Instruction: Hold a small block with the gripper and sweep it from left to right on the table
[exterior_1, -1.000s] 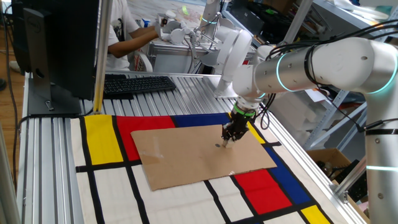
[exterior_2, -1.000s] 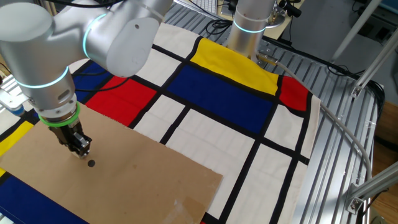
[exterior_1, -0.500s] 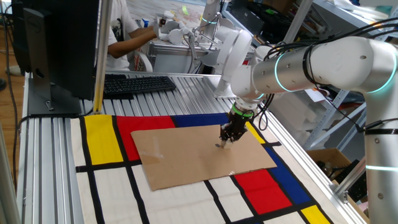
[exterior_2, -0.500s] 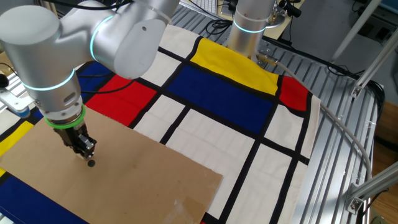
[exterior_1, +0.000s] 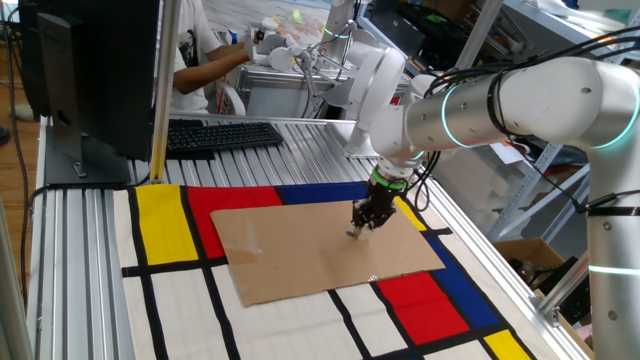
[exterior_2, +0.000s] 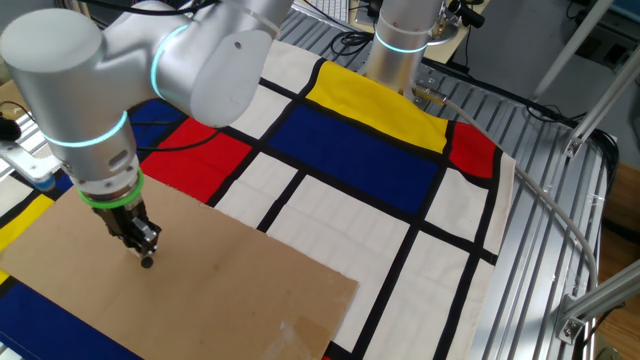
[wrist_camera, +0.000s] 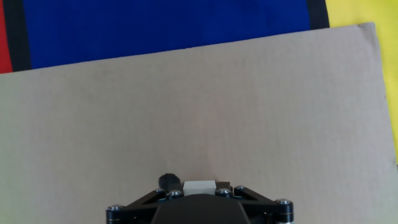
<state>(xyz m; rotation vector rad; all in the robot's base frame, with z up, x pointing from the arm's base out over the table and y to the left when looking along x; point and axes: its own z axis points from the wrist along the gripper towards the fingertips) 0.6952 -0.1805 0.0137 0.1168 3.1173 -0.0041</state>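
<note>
Brown cardboard sheet (exterior_1: 320, 250) lies on the table (exterior_1: 85, 270) over the colored mat (exterior_2: 350, 150). Near the sheet's far edge, the gripper (exterior_1: 362, 222) points down, clamped on the small block (wrist_camera: 199, 185), beside a dark dot mark (wrist_camera: 166, 180). Bare cardboard stretches wide toward the sheet's other edges.

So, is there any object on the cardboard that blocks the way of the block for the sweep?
Nothing visible does. The pincer holds the small block low over the cardboard sheet, which looks bare ahead of it. Only a small dark dot mark lies beside the block, flat on the surface.
</note>
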